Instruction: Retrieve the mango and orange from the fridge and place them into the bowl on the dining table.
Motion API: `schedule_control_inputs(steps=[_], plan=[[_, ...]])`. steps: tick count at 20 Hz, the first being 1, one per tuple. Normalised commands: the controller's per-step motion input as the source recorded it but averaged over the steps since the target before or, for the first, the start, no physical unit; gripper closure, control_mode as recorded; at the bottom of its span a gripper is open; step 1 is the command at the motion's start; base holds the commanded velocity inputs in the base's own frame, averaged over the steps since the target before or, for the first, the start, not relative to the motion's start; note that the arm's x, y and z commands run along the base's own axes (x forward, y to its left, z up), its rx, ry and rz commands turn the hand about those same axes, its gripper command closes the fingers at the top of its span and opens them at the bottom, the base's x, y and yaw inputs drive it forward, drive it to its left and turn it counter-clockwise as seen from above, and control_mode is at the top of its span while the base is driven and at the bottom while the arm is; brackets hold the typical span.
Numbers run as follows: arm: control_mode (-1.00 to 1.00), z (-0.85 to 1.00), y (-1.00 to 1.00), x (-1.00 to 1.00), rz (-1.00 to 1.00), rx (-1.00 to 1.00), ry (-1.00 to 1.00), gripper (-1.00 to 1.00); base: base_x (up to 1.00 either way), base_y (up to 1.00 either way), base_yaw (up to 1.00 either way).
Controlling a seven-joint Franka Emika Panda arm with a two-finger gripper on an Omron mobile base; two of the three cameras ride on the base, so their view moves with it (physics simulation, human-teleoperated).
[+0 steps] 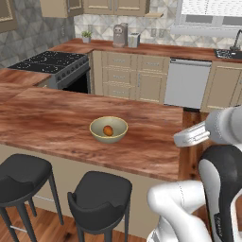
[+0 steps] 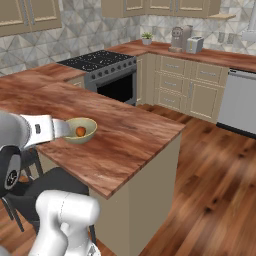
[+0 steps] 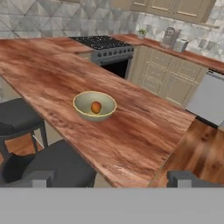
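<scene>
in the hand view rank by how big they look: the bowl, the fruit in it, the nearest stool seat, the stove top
1. nearest stool seat, inflated by closeness
2. stove top and bowl look similar; the stove is farther, so no ranking
3. orange-coloured fruit, clearly smallest

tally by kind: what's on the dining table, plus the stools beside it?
Bowl: 1
Fruit in the bowl, orange-red: 1
Stools, dark: 2
Total: 4
</scene>
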Motion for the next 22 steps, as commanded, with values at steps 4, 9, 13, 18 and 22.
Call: schedule_control_inputs(steps=[4, 9, 13, 18, 22], plan=[[1.00, 0.00, 0.00, -0.11, -0.12, 0.00, 0.00, -1.00, -0.07, 0.00, -0.03], [1.00, 0.00, 0.00, 0.00, 0.00, 0.00, 0.00, -1.00, -0.58, -0.45, -0.16], [1.00, 0.00, 0.00, 0.00, 0.00, 0.00, 0.00, -1.00, -0.45, -0.79, -0.19], [1.00, 0.00, 0.00, 0.00, 0.00, 0.00, 0.00, -1.00, 0.00, -0.96, -0.16], [1.00, 0.00, 0.00, 0.00, 0.00, 0.00, 0.00, -1.00, 0.42, -1.00, -0.21]])
